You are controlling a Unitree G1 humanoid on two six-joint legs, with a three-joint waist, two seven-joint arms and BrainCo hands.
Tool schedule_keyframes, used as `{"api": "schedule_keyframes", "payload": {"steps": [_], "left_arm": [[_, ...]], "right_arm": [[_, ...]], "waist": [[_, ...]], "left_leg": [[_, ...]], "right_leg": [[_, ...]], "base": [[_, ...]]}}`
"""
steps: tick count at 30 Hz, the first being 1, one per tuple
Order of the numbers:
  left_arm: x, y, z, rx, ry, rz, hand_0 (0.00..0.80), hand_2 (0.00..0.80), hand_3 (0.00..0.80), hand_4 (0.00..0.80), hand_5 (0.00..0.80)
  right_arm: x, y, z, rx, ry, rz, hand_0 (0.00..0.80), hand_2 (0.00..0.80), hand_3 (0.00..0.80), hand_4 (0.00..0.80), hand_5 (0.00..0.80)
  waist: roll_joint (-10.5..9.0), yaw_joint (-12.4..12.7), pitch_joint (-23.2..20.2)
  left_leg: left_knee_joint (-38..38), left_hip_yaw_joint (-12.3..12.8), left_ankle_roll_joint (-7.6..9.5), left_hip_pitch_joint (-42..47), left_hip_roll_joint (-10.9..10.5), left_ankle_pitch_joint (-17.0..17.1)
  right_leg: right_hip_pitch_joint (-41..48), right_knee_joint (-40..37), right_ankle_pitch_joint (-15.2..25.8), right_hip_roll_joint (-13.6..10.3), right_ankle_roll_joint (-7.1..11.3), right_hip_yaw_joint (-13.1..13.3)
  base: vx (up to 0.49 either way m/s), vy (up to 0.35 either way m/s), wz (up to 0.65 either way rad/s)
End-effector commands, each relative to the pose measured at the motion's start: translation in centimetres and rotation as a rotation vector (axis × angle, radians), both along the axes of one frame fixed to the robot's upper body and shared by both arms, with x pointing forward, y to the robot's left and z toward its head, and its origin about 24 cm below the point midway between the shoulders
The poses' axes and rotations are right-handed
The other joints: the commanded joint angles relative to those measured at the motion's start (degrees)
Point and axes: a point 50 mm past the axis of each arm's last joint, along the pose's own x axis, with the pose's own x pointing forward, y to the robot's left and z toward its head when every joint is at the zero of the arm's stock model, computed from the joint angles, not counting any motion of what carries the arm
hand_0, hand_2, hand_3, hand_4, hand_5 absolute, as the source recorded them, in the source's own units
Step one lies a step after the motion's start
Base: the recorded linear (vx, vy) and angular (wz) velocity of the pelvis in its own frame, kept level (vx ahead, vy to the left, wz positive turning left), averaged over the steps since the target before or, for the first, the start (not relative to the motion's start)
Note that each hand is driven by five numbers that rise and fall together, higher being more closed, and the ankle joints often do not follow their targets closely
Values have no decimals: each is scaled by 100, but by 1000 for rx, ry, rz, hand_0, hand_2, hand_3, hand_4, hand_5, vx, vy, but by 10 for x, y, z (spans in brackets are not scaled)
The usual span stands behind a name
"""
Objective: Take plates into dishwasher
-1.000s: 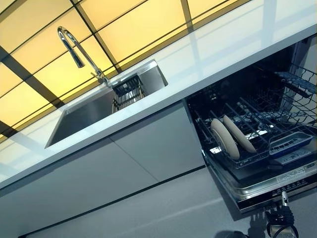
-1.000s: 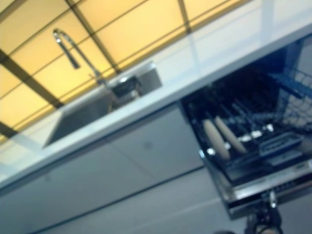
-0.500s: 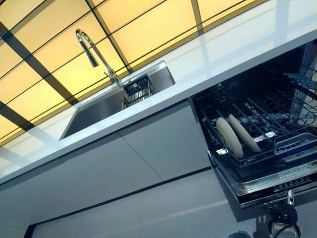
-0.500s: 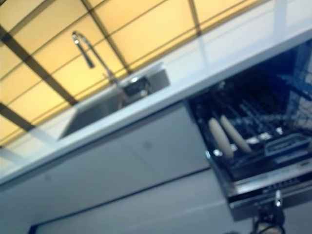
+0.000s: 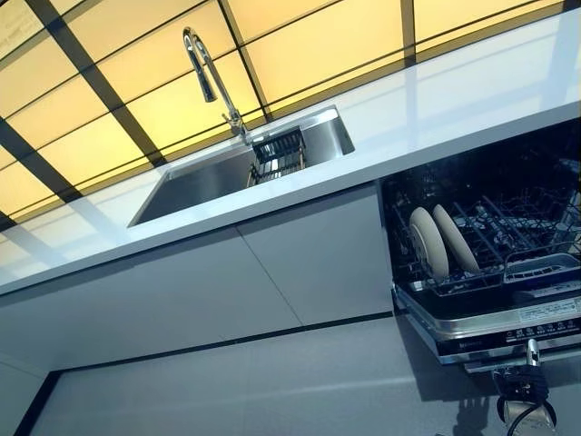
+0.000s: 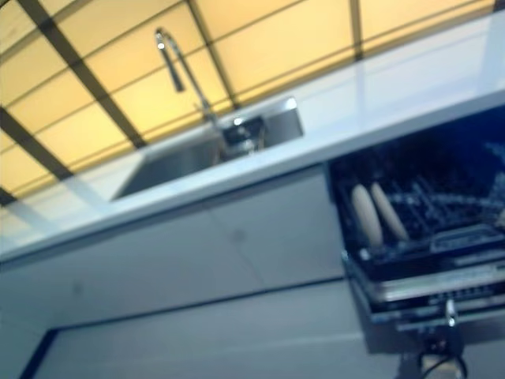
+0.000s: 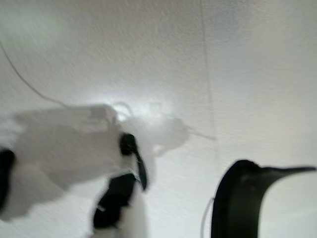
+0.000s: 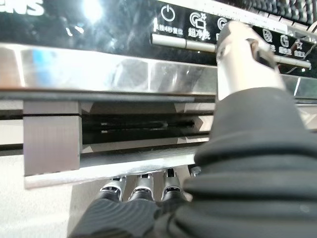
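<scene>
Two beige plates (image 5: 427, 241) (image 5: 456, 238) stand upright side by side in the lower rack (image 5: 508, 250) of the open dishwasher at the right. My right hand (image 5: 525, 391) is at the front edge of the dishwasher's door (image 5: 508, 325). In the right wrist view its thumb (image 8: 242, 54) lies on the door's control panel (image 8: 99, 20) and its fingers (image 8: 141, 188) reach under the edge. My left hand (image 7: 124, 193) shows only in the left wrist view, relaxed and empty over the pale floor.
A white counter (image 5: 454, 100) runs across, with a steel sink (image 5: 209, 177), a tall faucet (image 5: 207, 68) and a small black wire rack (image 5: 280, 150) in the sink. Grey cabinet fronts (image 5: 227, 282) stand to the left of the dishwasher.
The whole picture has shifted right and levelled out, so the camera has moved. My right hand stays at the door's front edge.
</scene>
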Motion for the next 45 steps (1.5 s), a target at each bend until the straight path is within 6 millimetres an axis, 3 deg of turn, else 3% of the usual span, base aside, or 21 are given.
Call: {"api": "schedule_keyframes", "payload": {"steps": [1, 8, 12, 17, 28, 35, 38, 41, 45], "left_arm": [[-2, 27, 5, 92, 19, -64, 0, 0, 0, 0, 0], [-1, 36, 7, 118, 18, -69, 0, 0, 0, 0, 0], [-1, 41, 9, 133, 19, -67, 0, 0, 0, 0, 0], [-3, 43, 8, 142, 23, -69, 0, 0, 0, 0, 0], [-5, 50, 9, 158, 14, -34, 0, 0, 0, 0, 0], [-4, 51, 9, 148, -12, 22, 0, 0, 0, 0, 0], [-3, 50, 9, 144, -16, 28, 0, 0, 0, 0, 0], [2, 48, 9, 135, -26, 27, 0, 0, 0, 0, 0], [2, 42, 7, 115, -36, 49, 0, 0, 0, 0, 0]], "right_arm": [[101, 38, 139, -124, -552, 233, 0, 0, 0, 0, 0], [99, 33, 142, -122, -568, 238, 0, 0, 0, 0, 0], [96, 33, 132, -110, -540, 237, 0, 0, 0, 0, 0], [94, 32, 126, -93, -527, 228, 0, 0, 0, 0, 0], [86, 34, 100, -57, -439, 239, 0, 0, 0, 0, 0], [65, 37, 53, -123, -200, 348, 0, 0, 0, 0, 0], [60, 37, 46, -125, -178, 367, 0, 0, 0, 0, 0], [46, 43, 22, -101, -129, 405, 0, 0, 0, 0, 0], [35, 50, 6, -85, -104, 452, 0, 0, 0, 0, 0]], "waist": [[-412, 327, -206], [-576, 394, -219], [-685, 450, -283], [-751, 491, -356], [-993, 540, -808], [-1160, 548, -1334], [-1178, 548, -1410], [-1242, 549, -1597], [-1304, 515, -1706]], "left_leg": [[594, 331, 566, 74, -93, -473], [499, 246, 550, 110, -15, -401], [128, 244, 547, 233, 31, -121], [-210, 198, 548, 386, -24, -68], [-1759, 127, 350, 936, -106, 524], [-3054, 135, 211, 1269, -57, 1016], [-3201, 151, 203, 1281, -41, 1092], [-3522, 151, 168, 1344, -27, 1176], [-3529, 232, 129, 1394, 10, 1106]], "right_leg": [[761, -97, -344, 304, -443, -165], [895, -231, -254, 390, -411, -240], [1096, -588, -12, 497, -414, -380], [1254, -905, 125, 575, -355, -413], [1762, -2526, 659, 986, -120, -563], [2139, -3748, 1090, 1240, 35, -731], [2170, -3900, 1171, 1267, 50, -767], [2326, -4260, 1284, 1348, 90, -864], [2437, -4619, 1438, 1383, 125, -936]], "base": [[39, -112, 23], [11, -59, 9], [4, -56, 2], [9, -21, 15], [16, -32, 8], [38, -8, 5], [31, -9, 3], [33, -19, 9], [28, -8, 7]]}}
